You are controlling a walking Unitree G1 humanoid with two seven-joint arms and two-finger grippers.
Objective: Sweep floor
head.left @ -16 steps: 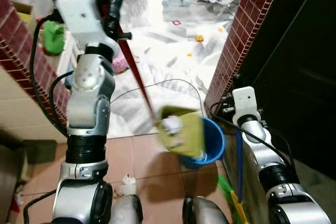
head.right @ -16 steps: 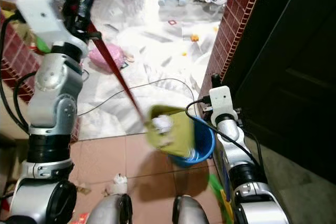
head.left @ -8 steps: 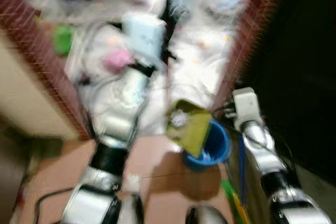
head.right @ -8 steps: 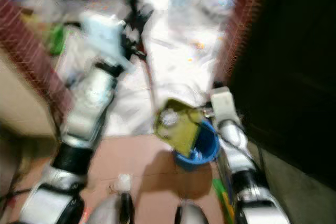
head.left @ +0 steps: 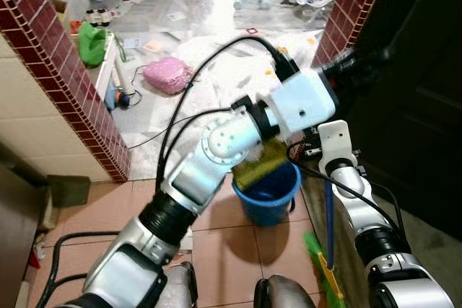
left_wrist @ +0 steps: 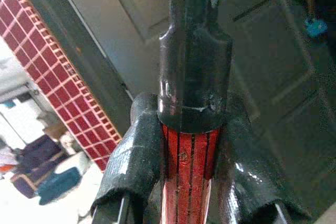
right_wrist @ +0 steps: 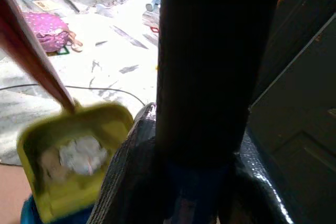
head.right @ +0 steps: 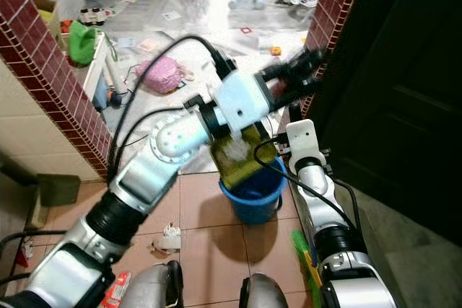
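Yellow dustpan (head.right: 238,155), gripped by the left gripper (left_wrist: 186,150) on its red handle (left_wrist: 188,177), tilts over the blue bucket (head.right: 250,196); tipping off-centre may drop the white scraps (right_wrist: 81,156) outside it.

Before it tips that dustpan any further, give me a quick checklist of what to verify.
1. Left gripper clamped on red handle: ok.
2. Yellow-green dustpan above blue bucket: ok.
3. White debris inside the dustpan: ok, not yet dumped.
4. Right gripper shut on the dark pole: ok.
5. Floor swept: not ok, a paper scrap lies on the tiles by the robot's feet.
6. Bucket fill level: cannot tell.
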